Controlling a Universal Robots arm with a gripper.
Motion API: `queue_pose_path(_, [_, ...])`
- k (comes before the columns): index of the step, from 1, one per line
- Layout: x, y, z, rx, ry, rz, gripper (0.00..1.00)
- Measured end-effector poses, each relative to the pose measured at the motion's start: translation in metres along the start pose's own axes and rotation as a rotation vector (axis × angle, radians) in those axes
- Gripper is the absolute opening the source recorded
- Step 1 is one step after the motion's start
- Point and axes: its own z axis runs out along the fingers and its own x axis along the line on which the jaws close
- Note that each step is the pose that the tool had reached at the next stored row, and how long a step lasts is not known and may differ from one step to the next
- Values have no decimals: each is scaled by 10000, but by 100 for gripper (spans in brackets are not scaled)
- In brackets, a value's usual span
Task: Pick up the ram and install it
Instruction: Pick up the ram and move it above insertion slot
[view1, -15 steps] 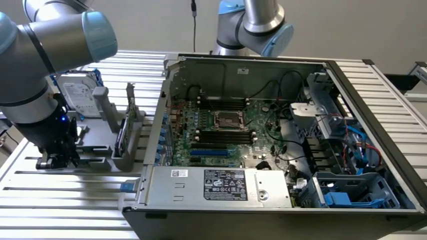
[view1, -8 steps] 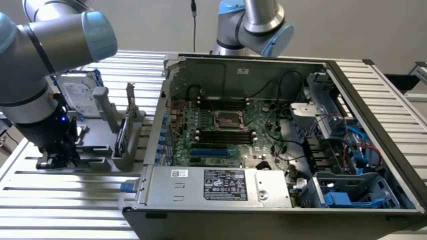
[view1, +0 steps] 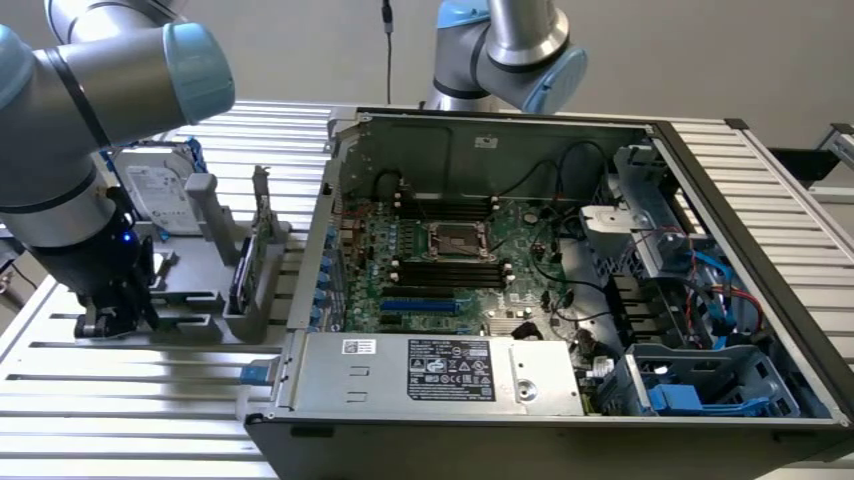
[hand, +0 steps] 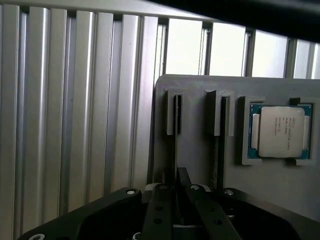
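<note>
The gripper (view1: 104, 320) is down at the end of the grey holder (view1: 200, 255) towards the exterior view's left, on the slatted table (view1: 134, 420) beside the open case (view1: 507, 118). The arm (view1: 80, 120) is cut off by the frame edge and covers that end of the holder, so the exterior view hides what lies under the gripper. In the wrist view the ram (hand: 177, 117) stands on edge in a slot of the holder (hand: 200, 160). It reads only as a thin dark strip that runs down the slot and passes out of sight inside the gripper (hand: 176, 192). The gripper sits astride that edge, set narrow, but I cannot tell whether it is pressing on the ram or just clear of it. A second slot just beside the first also holds a dark line, too thin to make out as a board or an empty groove. The CPU (hand: 280, 131) lies flat in a recess next to that slot. Farther along the holder the hard drive (view1: 150, 190) stands upright, half hidden by the arm, and the card (view1: 263, 215) rises near the case wall. The motherboard (view1: 527, 240) lies inside the case, its near edge hidden behind the power supply (view1: 427, 372). Its slots are dark and their contents are hard to read.
</note>
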Motion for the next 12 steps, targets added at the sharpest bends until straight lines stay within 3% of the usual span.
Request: queue_pose_path(12, [1,-14,-1,-16,-5,53,14])
